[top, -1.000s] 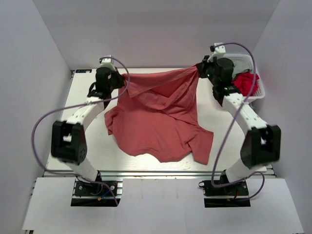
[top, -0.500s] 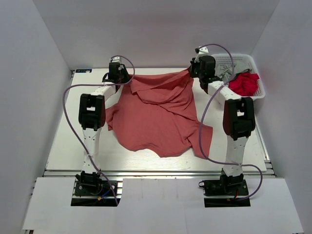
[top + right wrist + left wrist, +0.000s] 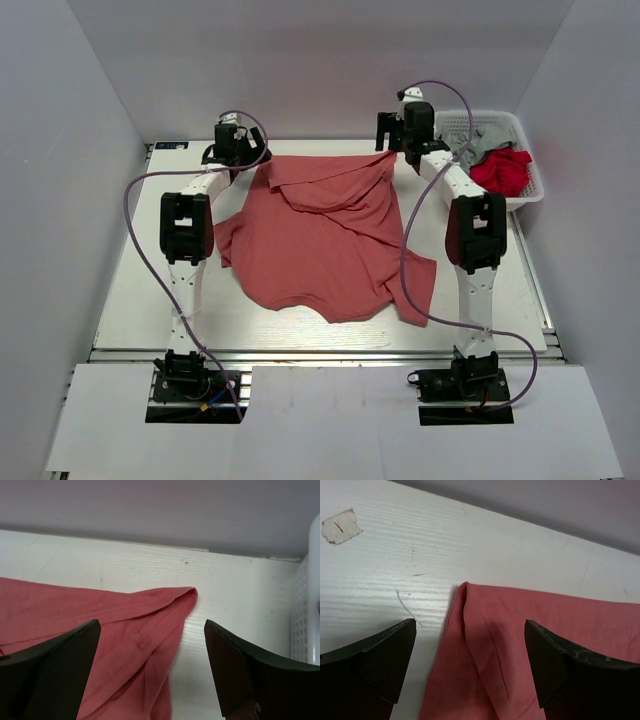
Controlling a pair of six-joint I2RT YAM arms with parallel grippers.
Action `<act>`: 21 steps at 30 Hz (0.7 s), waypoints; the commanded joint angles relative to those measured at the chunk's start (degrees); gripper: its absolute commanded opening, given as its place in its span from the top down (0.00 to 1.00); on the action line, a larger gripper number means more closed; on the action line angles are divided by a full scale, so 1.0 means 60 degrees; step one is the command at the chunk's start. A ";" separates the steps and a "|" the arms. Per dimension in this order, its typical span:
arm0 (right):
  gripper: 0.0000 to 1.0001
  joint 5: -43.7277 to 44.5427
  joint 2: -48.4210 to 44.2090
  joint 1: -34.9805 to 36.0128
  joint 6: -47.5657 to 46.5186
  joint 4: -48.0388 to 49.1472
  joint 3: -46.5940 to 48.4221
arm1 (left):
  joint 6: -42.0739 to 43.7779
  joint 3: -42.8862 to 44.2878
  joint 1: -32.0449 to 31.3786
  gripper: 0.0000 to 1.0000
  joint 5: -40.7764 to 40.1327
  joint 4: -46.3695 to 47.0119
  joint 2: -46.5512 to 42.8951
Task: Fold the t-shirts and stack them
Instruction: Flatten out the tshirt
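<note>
Sprawling over the middle of the table (image 3: 130,280), the salmon-red t-shirt (image 3: 325,240) is mostly flat, with its far edge running from 11 to 1 o'clock. A flap is folded back over the top, so I honestly can't make out the neck. There's a rumpled bit trailing off toward 5 o'clock that could be a sleeve, hard to say. Up close you only see the two far corners; the rest is cut off.

A second ago both corners were pinched and held up off the table, with the arms bowed out wide. Now the arms reach straight to the far edge and the corners lie on the table.

The left gripper (image 3: 470,630) is spread wide with nothing in it, its fingers either side of the 11 o'clock corner. The right gripper (image 3: 152,627) is the same at 1 o'clock. The basket (image 3: 535,190) at 2 o'clock holds bunched red cloth (image 3: 500,170) and grey cloth (image 3: 485,138).
</note>
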 commanded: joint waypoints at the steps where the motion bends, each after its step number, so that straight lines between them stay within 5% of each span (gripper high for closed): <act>1: 0.10 0.0062 -0.1357 0.0010 -0.0087 -0.0472 -0.0309 | 0.0211 0.0038 -0.0047 0.01 0.0199 -0.0518 -0.1376; 6: 0.10 -0.0699 -0.2847 0.0083 0.0571 -0.1292 -0.1785 | 0.0533 -0.1454 -0.0222 0.01 0.0024 -0.1337 -0.3484; 13: 0.10 -0.1783 -0.5045 0.0404 0.1729 -0.1177 -0.5362 | -0.0095 -0.7304 -0.0514 0.01 0.1268 -0.0242 -0.7215; 21: 0.10 -0.2707 -0.5520 0.1005 0.2067 -0.0926 -0.8075 | -0.0667 -1.0726 -0.0721 0.01 0.1869 0.0185 -0.8600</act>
